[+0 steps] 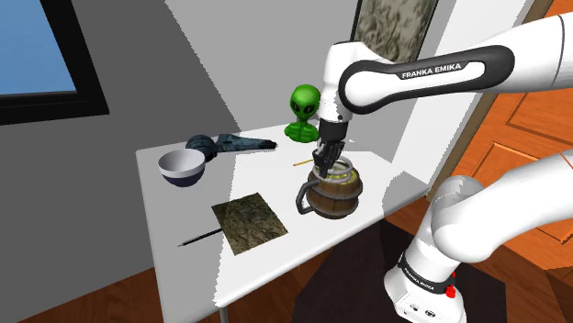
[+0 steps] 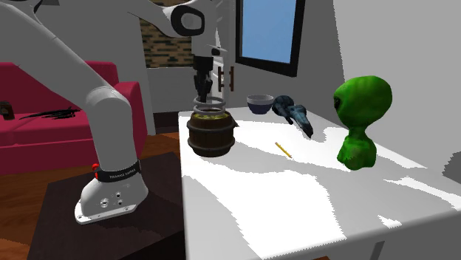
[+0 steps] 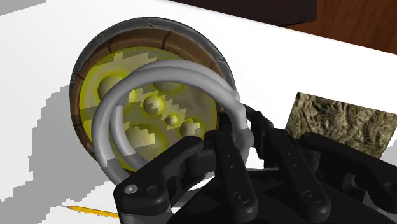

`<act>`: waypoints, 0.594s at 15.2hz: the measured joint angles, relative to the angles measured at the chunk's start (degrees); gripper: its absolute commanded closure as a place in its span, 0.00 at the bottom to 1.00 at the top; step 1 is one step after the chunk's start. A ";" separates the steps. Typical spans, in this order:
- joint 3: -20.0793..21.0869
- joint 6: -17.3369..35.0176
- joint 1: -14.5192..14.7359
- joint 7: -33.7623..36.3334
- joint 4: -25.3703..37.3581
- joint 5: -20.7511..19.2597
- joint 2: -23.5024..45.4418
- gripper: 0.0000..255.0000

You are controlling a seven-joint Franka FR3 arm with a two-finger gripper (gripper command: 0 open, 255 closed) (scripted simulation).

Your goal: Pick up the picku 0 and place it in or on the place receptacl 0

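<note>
I held the end effector (image 1: pixel 328 154) clamped on a grey ring (image 3: pixel 102 124), gripping one edge so that the rest of the loop reached out over the mouth of the barrel mug (image 1: pixel 335 194) on the worktop (image 1: pixel 184 216). The ring hung just above the rim, over the yellow liquid. I judged that a release there would drop it inside, not beside the pencil (image 2: pixel 283 150).

white letters on the dark band of the arm's upper link (image 1: pixel 427 72) read "franka emika". a black band by the arm's base (image 1: pixel 420 278) bears lettering too small to read.
</note>
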 measured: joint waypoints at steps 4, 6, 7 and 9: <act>-0.05 0.32 -0.05 -0.09 -0.11 -0.03 0.20 1.00; -0.05 0.36 -0.05 -0.10 -0.14 -0.03 0.22 0.00; -0.07 0.38 -0.07 -0.11 -0.17 -0.04 0.23 0.00; -0.08 0.39 -0.08 -0.12 -0.19 -0.06 0.24 0.00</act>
